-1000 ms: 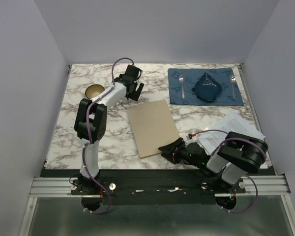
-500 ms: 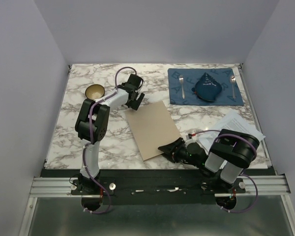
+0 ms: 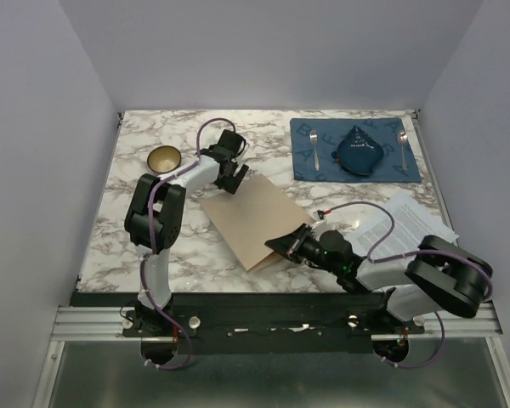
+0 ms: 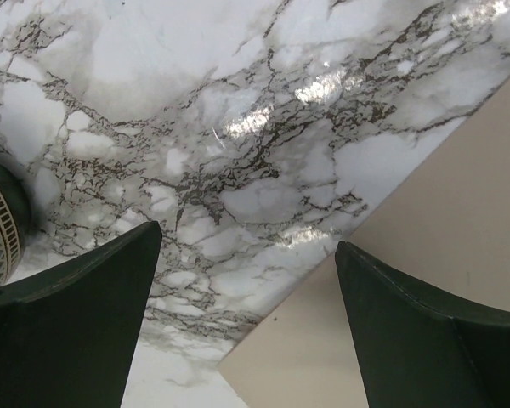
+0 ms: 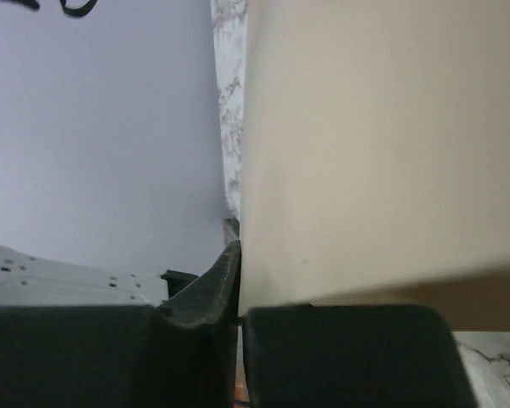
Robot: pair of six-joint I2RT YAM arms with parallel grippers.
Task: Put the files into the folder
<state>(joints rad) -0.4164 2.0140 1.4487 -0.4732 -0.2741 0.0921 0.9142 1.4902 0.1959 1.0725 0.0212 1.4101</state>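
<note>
Folder by near edge of counter; right gripper tight on it; left gripper fingers wide over its far corner.

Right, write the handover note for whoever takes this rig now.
Left gripper: jaws open over the far left corner of the folder, holding nothing.
Right gripper: jaws shut on the folder's near edge.
Folder looks partly open; files lie in a loose pile to its right.
Done: cover edge gripped, lifting begun.
To do: finish opening the folder, move the files in.
</note>
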